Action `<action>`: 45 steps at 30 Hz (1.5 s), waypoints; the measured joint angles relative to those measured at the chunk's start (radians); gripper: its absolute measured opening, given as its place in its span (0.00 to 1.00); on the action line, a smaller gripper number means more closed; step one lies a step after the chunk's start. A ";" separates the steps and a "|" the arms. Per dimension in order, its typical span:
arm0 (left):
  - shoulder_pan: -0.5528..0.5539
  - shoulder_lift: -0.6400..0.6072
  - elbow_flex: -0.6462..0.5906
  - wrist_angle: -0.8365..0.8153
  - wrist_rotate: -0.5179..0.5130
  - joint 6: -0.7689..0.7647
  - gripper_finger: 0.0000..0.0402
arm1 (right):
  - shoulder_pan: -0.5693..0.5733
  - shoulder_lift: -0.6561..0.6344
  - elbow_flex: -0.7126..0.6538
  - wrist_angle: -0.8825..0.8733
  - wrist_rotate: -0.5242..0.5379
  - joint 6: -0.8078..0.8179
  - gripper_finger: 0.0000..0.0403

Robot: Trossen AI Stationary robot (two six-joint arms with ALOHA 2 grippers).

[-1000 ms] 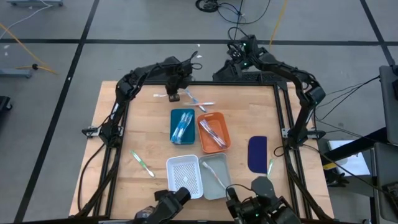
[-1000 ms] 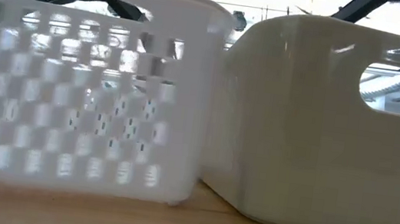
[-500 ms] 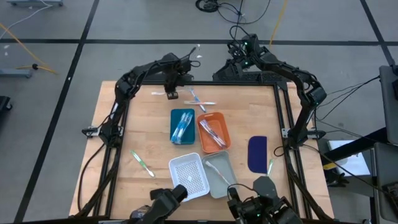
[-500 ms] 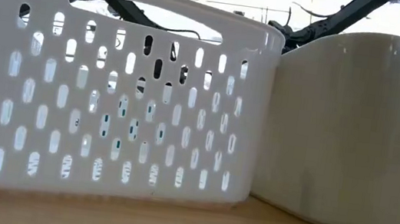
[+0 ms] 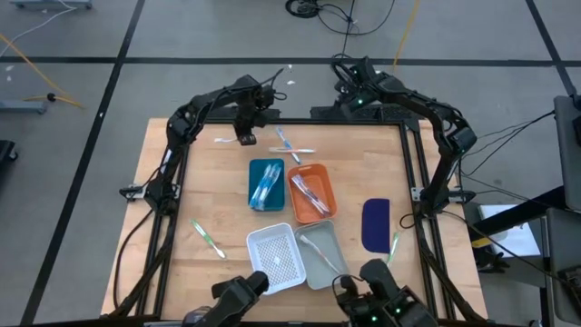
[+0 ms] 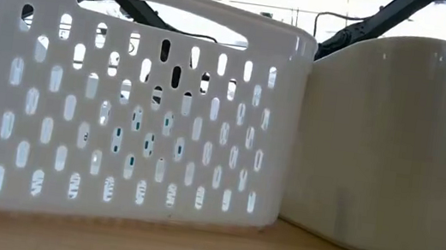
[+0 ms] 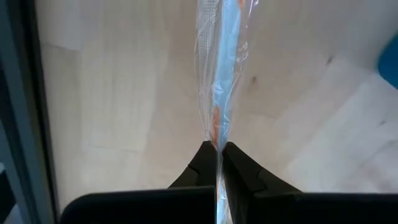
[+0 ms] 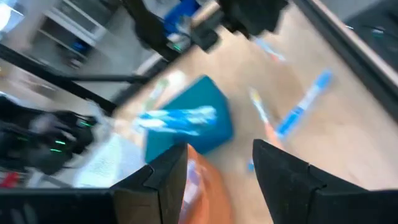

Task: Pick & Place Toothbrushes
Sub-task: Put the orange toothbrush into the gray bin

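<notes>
Toothbrush, wrapped in crinkly film, was pinched at one end by the left gripper near frame centre; probably light, slippery, stiff. Right gripper gaped empty.

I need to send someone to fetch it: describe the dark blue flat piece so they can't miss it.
Start at the wooden table and look to the robot's right of the orange tray. The dark blue flat piece lies there on bare wood, apart from the trays. It is a solid oblong with rounded corners, wider than any toothbrush.
</notes>
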State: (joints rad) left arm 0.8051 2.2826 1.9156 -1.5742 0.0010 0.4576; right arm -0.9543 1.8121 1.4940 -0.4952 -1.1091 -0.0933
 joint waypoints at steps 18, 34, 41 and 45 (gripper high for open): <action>-0.086 0.000 0.000 0.022 -0.082 0.118 0.00 | 0.035 0.019 0.000 -0.100 0.119 -0.136 0.43; -0.148 0.013 0.069 0.006 -0.042 0.140 0.00 | 0.032 0.014 0.000 -0.154 0.118 -0.168 0.43; -0.159 0.058 0.068 0.010 -0.071 0.139 0.00 | 0.032 0.013 0.000 -0.174 0.114 -0.188 0.43; -0.158 0.058 0.072 0.041 -0.056 0.159 0.00 | 0.032 0.013 0.000 -0.175 0.114 -0.197 0.43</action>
State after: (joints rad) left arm 0.6474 2.3402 1.9877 -1.5330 -0.0554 0.6162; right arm -0.9222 1.8248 1.4940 -0.6698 -0.9947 -0.2898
